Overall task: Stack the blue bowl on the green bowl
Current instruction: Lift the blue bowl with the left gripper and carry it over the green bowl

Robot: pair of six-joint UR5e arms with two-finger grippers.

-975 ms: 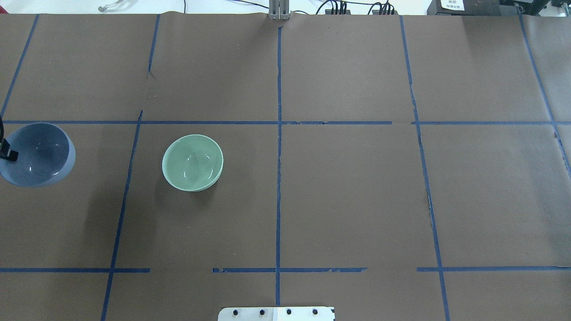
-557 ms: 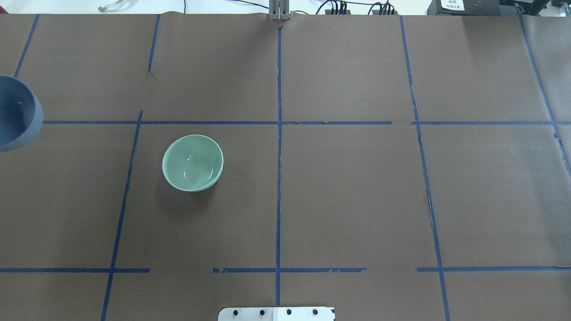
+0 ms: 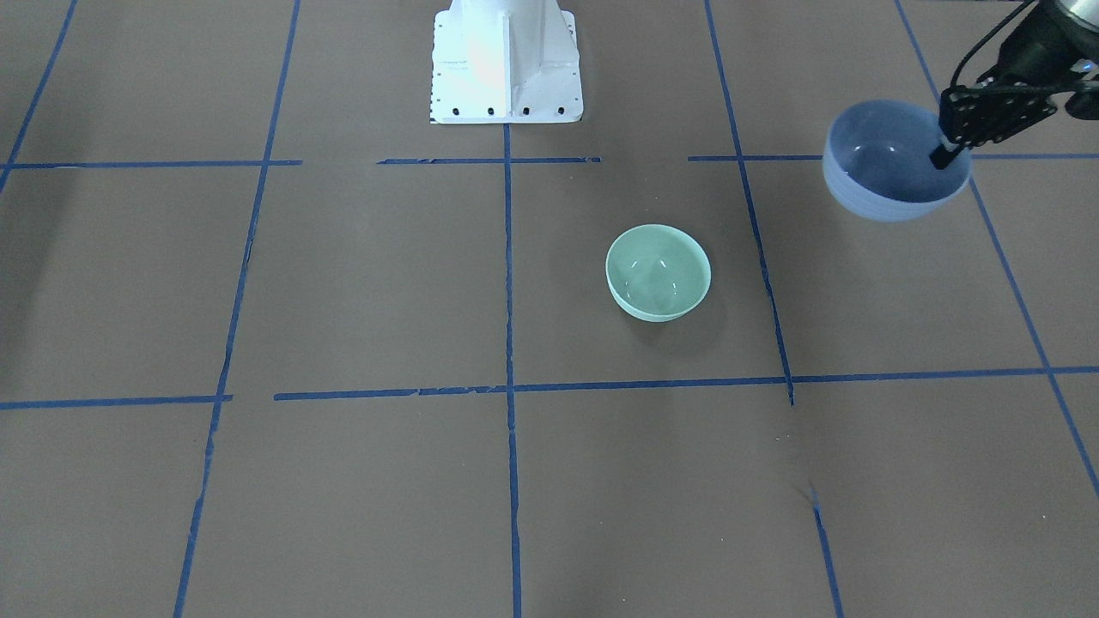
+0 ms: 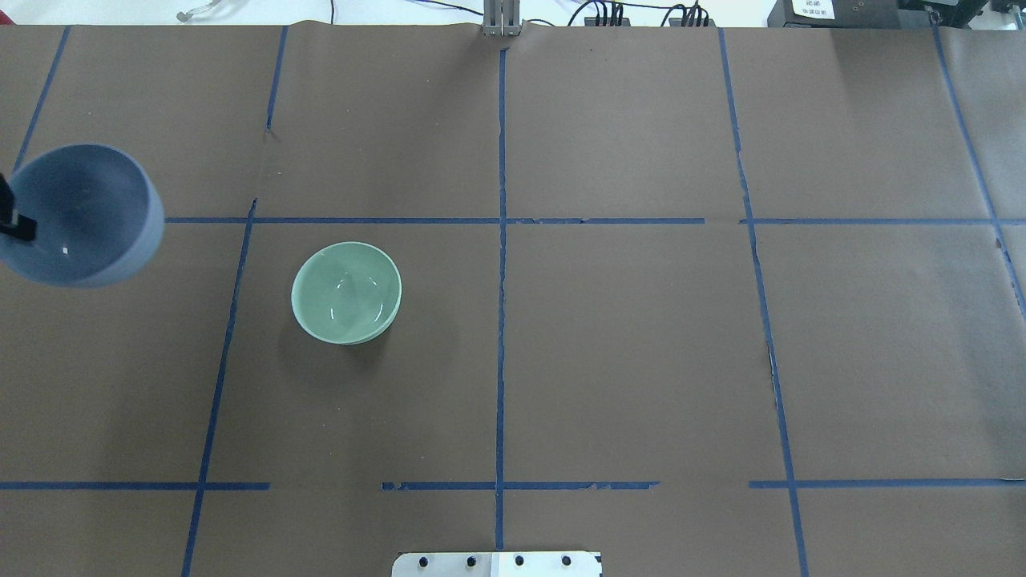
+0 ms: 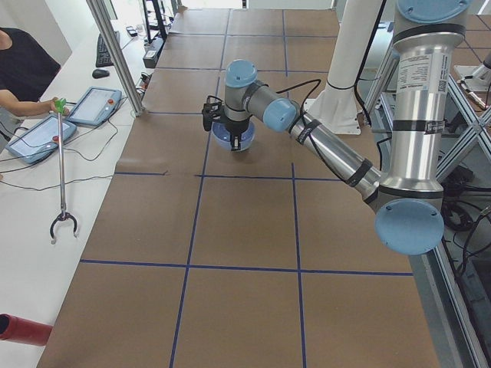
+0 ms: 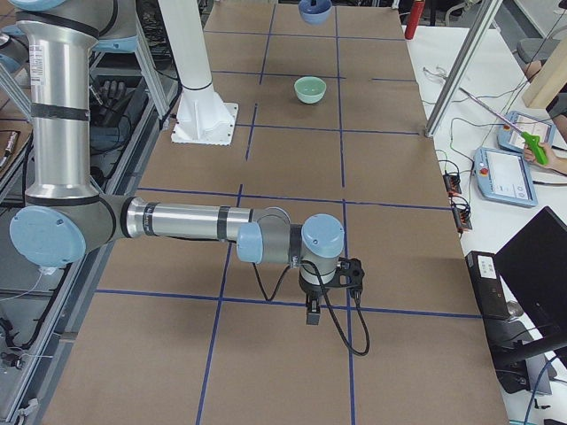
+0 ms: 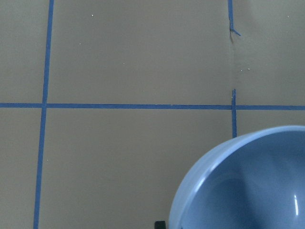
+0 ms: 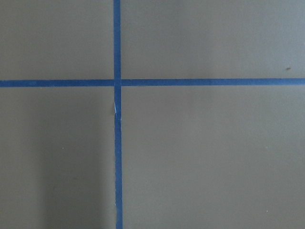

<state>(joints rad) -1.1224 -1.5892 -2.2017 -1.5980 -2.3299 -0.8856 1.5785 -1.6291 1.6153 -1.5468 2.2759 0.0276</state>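
Note:
The blue bowl (image 3: 884,167) hangs above the table at the robot's far left, held by its rim. My left gripper (image 3: 950,154) is shut on that rim, with one finger inside the bowl (image 4: 18,228). The bowl also shows in the overhead view (image 4: 84,216) and fills the lower right of the left wrist view (image 7: 248,186). The green bowl (image 4: 346,292) stands upright and empty on the brown table, to the right of the blue bowl; it also shows in the front view (image 3: 658,272). My right gripper (image 6: 312,312) hovers low over the table far from both bowls; I cannot tell whether it is open.
Blue tape lines divide the brown paper table cover (image 4: 641,361). The robot's white base (image 3: 506,60) stands at the table's near edge. An operator with a grabber stick (image 5: 60,176) and tablets sits along the far side. A red cylinder (image 6: 410,18) lies at the left end.
The blue bowl has left its spot on the table and risen. It swung toward the view's left edge and farther back, then came back to the right, toward the green bowl.

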